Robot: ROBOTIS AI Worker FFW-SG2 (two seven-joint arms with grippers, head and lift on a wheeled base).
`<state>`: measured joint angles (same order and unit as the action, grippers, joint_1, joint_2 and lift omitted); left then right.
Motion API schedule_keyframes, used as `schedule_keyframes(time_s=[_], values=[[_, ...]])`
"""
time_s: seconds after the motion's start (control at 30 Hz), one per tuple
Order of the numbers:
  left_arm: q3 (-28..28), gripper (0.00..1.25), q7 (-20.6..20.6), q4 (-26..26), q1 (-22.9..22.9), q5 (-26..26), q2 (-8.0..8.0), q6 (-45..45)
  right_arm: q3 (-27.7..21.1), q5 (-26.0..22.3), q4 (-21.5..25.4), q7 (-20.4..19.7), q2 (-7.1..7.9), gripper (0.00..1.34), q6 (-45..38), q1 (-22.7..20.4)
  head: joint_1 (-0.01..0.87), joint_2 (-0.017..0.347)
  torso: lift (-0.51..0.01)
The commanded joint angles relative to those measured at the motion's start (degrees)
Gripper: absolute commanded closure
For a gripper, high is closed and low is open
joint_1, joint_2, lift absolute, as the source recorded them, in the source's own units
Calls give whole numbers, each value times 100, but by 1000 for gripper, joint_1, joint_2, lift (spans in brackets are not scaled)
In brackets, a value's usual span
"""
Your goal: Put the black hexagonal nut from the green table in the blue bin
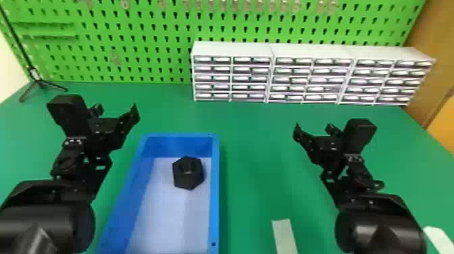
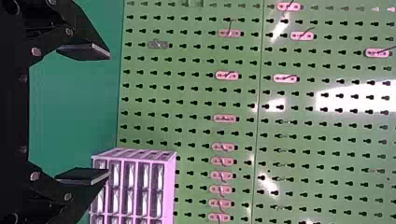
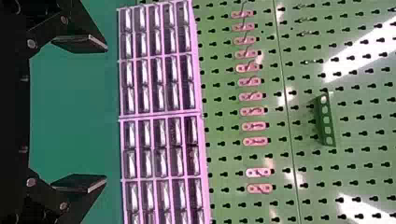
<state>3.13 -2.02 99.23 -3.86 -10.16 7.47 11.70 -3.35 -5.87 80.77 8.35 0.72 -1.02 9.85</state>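
The black hexagonal nut (image 1: pixel 188 173) lies inside the blue bin (image 1: pixel 215 202), toward its far right corner on the pale floor. To the left of the bin, my left gripper (image 1: pixel 116 109) is held above the green table (image 1: pixel 256 162). My right gripper (image 1: pixel 312 130) is over the table, well to the bin's right. In the left wrist view the left gripper (image 2: pixel 109 114) has its fingers wide apart with nothing between them. The right wrist view has the right gripper (image 3: pixel 107 114) likewise open and holding nothing.
White drawer cabinets (image 1: pixel 270 74) stand at the back of the table against the green pegboard (image 1: pixel 152 44). A small black tripod (image 1: pixel 40 82) is at the back left. A pale strip (image 1: pixel 284 236) lies near the front edge, and a white object (image 1: pixel 439 238) is at the front right.
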Motion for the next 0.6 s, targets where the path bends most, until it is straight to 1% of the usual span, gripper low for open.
schedule_keyframes(time_s=[0.0, 0.2, 0.57], values=[[21, 369, 0, 0, 17, -13, 0, -1, -8, 95, 18, -8, -54, 292, 5, 0, 686, 28, -96], [-6, 371, 0, 0, 26, -13, 0, -1, 106, 130, 97, -316, -37, 291, 5, -35, 686, 28, -96], [3, 369, 0, 0, 26, -21, 0, -1, 98, 130, 106, -351, -37, 291, -4, -44, 686, 28, -96]])
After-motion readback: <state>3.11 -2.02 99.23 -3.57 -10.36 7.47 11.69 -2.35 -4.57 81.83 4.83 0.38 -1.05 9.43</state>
